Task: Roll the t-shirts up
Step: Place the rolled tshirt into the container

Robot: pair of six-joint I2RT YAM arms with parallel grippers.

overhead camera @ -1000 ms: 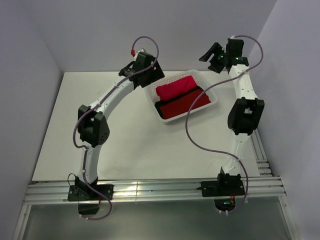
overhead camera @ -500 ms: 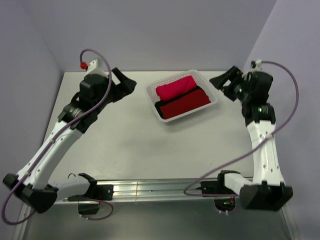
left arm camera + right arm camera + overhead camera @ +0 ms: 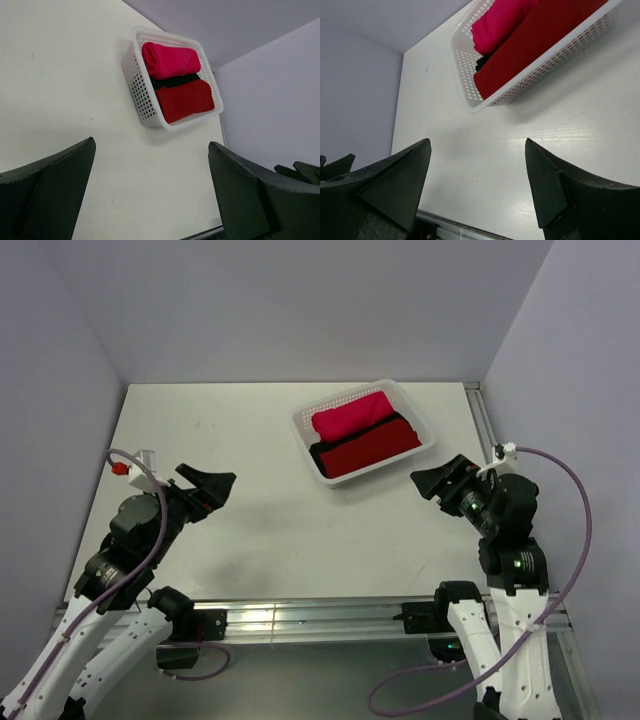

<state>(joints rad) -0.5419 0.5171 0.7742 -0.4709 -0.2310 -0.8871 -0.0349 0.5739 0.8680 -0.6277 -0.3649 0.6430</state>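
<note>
Toward the far side of the white bench [image 3: 260, 530], right of centre, a white perforated basket [image 3: 304, 421] set askew and packed with rolled t-shirts [image 3: 362, 430]: a bright pink roll [image 3: 350, 417] on the far side, a deeper red roll [image 3: 372, 448] on the near side, a strip of black cloth [image 3: 318, 454] between them, showing at the left end. At near left, the left tool [image 3: 205, 492] over the bench, fingers parted and empty, pointing right. At near right, the right tool [image 3: 438, 482], likewise empty, pointing left, near the basket's right corner without touching it.
</note>
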